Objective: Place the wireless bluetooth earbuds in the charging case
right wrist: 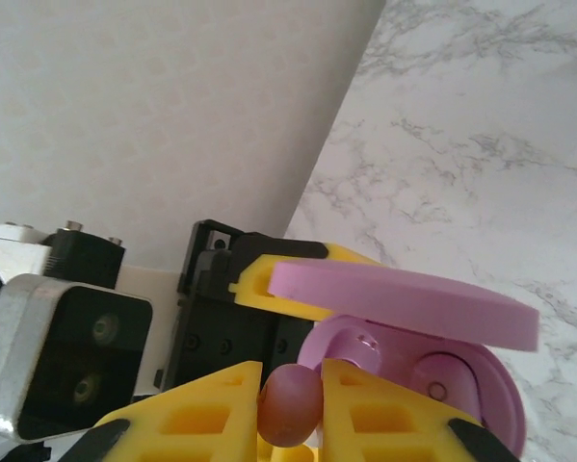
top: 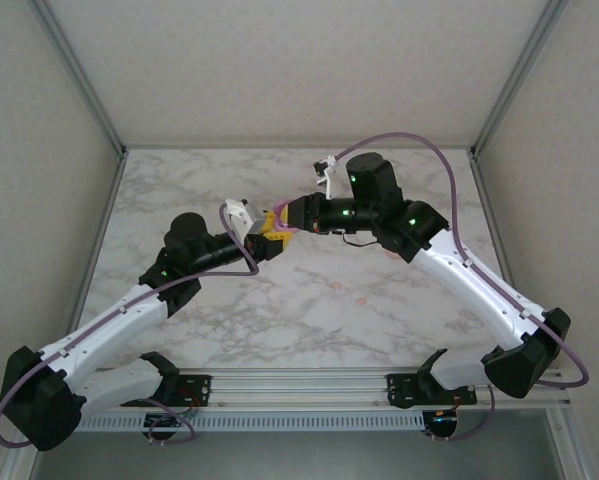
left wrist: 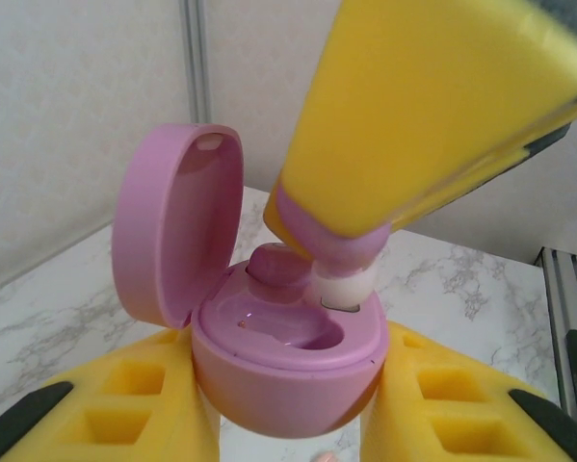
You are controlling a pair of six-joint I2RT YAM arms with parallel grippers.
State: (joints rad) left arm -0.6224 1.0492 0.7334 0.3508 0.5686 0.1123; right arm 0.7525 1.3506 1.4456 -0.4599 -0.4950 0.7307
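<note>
My left gripper (left wrist: 288,409) is shut on the purple charging case (left wrist: 288,356) and holds it above the table, lid (left wrist: 177,221) swung open to the left. One purple earbud (left wrist: 274,265) sits in the far slot. My right gripper (right wrist: 290,399) is shut on a second purple earbud (right wrist: 290,404). In the left wrist view that earbud's white tip (left wrist: 344,287) touches the rim of the case's right-hand slot. From above, the left gripper (top: 267,230) and the right gripper (top: 287,214) meet tip to tip over the middle of the table.
Two tiny peach-pink bits (top: 336,288) (top: 360,300) lie on the marble table (top: 309,320) in front of the grippers. White walls with metal posts (top: 89,90) close off the left, back and right sides.
</note>
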